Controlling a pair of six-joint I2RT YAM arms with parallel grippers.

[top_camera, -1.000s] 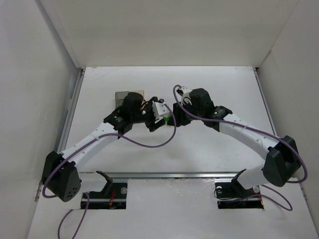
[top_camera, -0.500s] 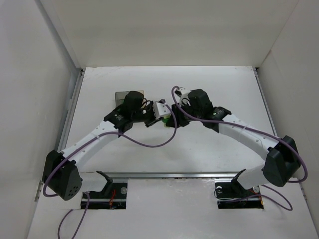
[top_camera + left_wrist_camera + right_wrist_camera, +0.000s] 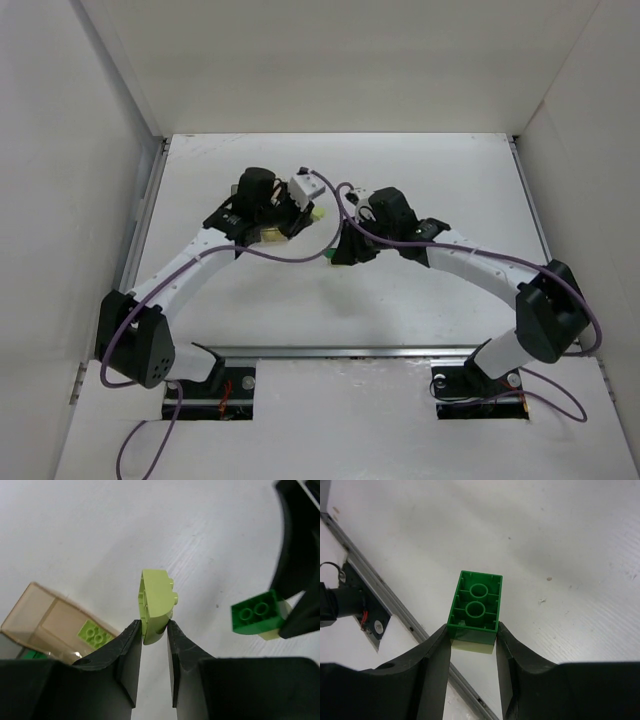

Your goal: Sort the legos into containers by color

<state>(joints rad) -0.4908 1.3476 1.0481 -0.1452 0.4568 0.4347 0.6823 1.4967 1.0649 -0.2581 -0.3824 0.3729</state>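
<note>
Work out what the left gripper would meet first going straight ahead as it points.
Probably the bare table, struck first by the pale brick the left gripper holds. The amber container and the dark green brick lie off to either side. Depth unclear.

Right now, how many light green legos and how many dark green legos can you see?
Pale yellow-green legos: 3 (curved one in the left gripper, flat one in the amber container, one stuck under the dark green brick).
Dark green legos: 2 (that brick in the right gripper, a sliver beside the amber container).
Total: 5.
</note>
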